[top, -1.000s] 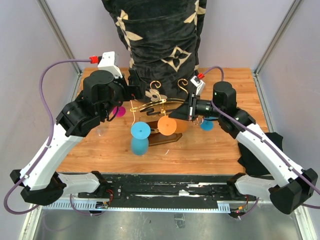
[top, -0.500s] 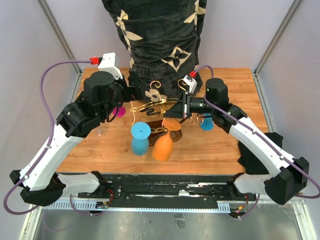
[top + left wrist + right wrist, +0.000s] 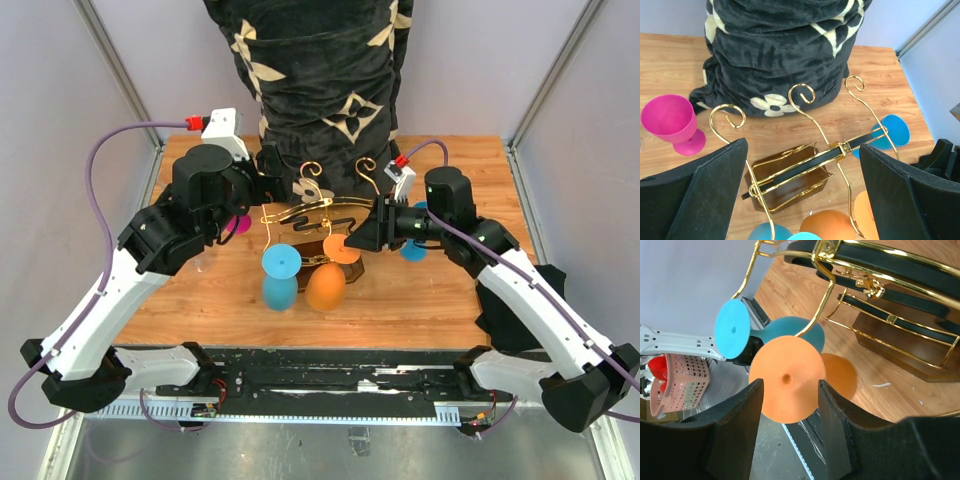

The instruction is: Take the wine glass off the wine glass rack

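Presently the right end effector [image 3: 790,384] is released: its two fingers stand apart and nothing is clamped between them. Straight ahead of its fingertips sits the round foot of the orange wine glass [image 3: 786,385], turned face-on toward it, with the bowl lying beyond and lower. The glass is tilted and still hanging by its foot from a gold arm of the wine glass rack [image 3: 805,162], whose brown base [image 3: 900,347] lies just to one side of this end effector's line of reach. A blue glass [image 3: 732,330] is further out ahead of the same fingers, beside a curved gold arm of the rack. A second blue glass [image 3: 415,248] is behind this end effector, near the right arm's wrist.

The left end effector [image 3: 803,144] is spread wide and holds nothing. The rack stands directly in front of and below it, framed between the two fingers. A pink glass [image 3: 670,120] stands upright off to its left, and a dark flowered blanket [image 3: 785,45] rises beyond the rack.
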Action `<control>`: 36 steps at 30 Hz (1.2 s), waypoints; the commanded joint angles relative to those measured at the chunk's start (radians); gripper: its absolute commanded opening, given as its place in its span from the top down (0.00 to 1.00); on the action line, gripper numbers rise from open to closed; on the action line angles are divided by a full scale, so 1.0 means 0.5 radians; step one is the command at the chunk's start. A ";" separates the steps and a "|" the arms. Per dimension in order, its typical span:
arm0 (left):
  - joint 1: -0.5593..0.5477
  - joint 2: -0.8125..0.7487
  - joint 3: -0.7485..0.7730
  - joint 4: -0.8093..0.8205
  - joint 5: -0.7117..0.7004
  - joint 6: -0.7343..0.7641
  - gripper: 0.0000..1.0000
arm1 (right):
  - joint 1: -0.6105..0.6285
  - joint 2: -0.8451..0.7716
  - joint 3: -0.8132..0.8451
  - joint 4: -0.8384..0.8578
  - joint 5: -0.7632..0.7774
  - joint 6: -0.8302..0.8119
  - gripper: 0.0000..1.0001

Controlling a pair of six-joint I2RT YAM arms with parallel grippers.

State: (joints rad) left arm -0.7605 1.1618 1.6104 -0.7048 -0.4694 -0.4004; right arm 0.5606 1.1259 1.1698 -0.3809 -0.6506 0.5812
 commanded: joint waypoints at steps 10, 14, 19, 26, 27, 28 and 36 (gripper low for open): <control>0.015 -0.069 -0.062 0.114 0.035 0.043 0.00 | -0.048 -0.106 -0.033 -0.188 0.243 -0.223 0.48; 0.015 -0.059 -0.070 0.131 0.050 0.045 0.00 | -0.048 -0.064 -0.104 -0.085 0.096 -0.147 0.48; 0.015 -0.053 -0.067 0.127 0.042 0.054 0.00 | -0.044 -0.023 -0.125 -0.057 -0.002 -0.111 0.45; 0.015 -0.048 -0.060 0.127 0.044 0.052 0.00 | -0.044 -0.038 -0.149 0.090 -0.077 -0.026 0.60; 0.015 -0.046 -0.058 0.127 0.043 0.050 0.00 | -0.045 -0.039 -0.143 0.093 -0.070 -0.029 0.65; 0.015 -0.044 -0.058 0.127 0.048 0.051 0.00 | -0.045 -0.042 -0.136 0.096 -0.056 -0.030 0.72; 0.014 -0.062 -0.060 0.115 0.060 0.048 0.00 | -0.048 -0.148 -0.134 0.084 -0.010 -0.003 0.99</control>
State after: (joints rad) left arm -0.7605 1.1484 1.5826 -0.6746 -0.4469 -0.3855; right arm 0.5438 1.0878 1.1046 -0.3328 -0.6891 0.5888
